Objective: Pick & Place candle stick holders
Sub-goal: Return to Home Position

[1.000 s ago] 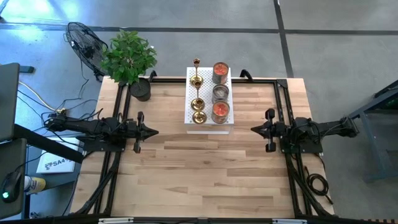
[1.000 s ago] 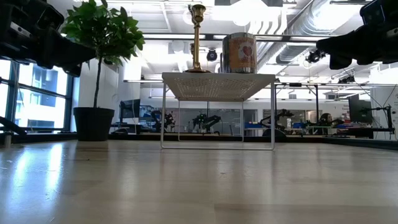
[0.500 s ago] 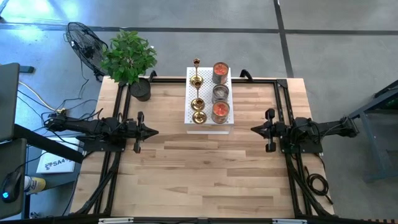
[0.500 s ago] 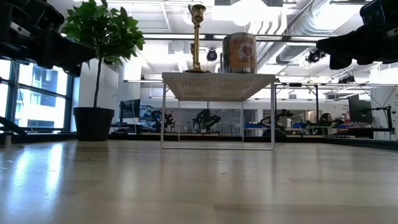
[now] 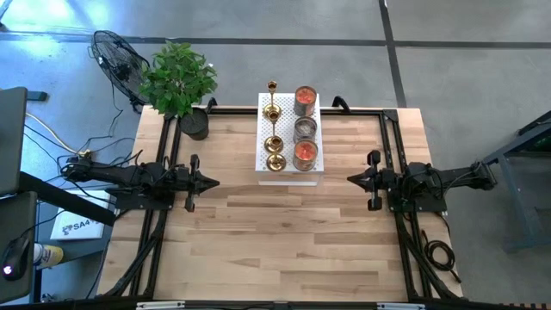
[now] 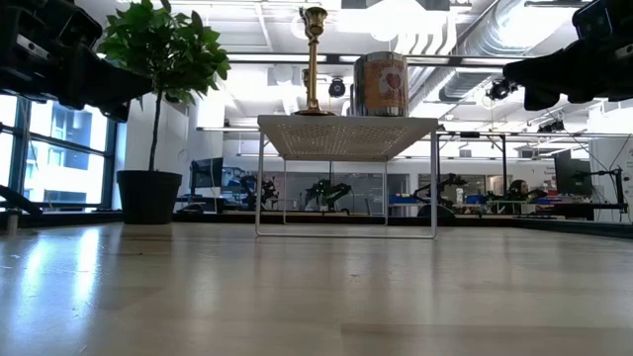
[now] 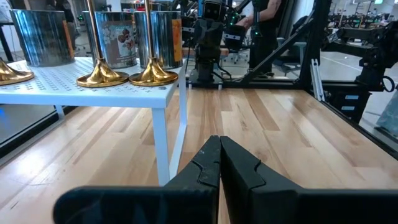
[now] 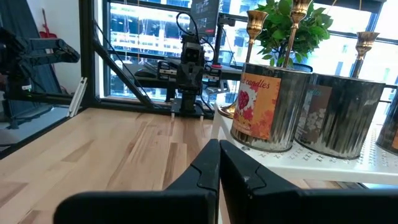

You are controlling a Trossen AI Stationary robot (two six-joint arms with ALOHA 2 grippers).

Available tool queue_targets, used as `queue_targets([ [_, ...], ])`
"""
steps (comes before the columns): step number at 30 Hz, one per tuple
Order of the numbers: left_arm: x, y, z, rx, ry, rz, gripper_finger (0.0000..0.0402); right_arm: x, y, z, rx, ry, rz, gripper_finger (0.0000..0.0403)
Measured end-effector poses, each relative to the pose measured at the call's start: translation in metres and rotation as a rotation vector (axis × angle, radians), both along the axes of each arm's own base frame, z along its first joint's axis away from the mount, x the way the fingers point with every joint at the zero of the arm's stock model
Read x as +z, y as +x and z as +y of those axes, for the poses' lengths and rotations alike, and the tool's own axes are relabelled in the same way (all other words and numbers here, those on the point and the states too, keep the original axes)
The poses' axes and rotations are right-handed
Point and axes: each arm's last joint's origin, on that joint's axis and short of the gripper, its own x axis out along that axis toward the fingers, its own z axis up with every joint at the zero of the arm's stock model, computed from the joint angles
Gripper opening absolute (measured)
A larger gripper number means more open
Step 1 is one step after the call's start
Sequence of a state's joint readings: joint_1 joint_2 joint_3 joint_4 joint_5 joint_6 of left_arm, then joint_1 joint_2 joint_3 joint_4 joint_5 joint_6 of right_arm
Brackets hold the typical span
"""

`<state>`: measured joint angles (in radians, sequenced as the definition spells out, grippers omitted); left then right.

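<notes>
Three gold candle stick holders (image 5: 274, 129) stand in a row on their round bases along the left side of a white perforated stand (image 5: 290, 172) at the table's far middle; three bases show in the left wrist view (image 7: 127, 76). My left gripper (image 5: 215, 182) is shut and empty, left of the stand, above the table. My right gripper (image 5: 350, 179) is shut and empty, right of the stand. The fingers meet in both wrist views, left (image 7: 219, 144) and right (image 8: 219, 146).
Three metal candle tins (image 5: 305, 127) stand on the stand's right side, next to the holders. A potted plant (image 5: 179, 82) stands at the table's far left corner. Bare wood (image 5: 284, 241) lies between the stand and the near edge.
</notes>
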<state>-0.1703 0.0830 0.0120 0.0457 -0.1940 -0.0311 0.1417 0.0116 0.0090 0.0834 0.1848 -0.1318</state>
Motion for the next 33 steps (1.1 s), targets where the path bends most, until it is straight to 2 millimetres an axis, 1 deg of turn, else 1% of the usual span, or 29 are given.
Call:
queue_targets([
  [15,0.0,0.0,0.0,0.0,0.0,0.0,0.0001,0.0,0.0,0.0,0.0,0.0,0.0,0.0001],
  [33,0.0,0.0,0.0,0.0,0.0,0.0,0.0001,0.0,0.0,0.0,0.0,0.0,0.0,0.0008],
])
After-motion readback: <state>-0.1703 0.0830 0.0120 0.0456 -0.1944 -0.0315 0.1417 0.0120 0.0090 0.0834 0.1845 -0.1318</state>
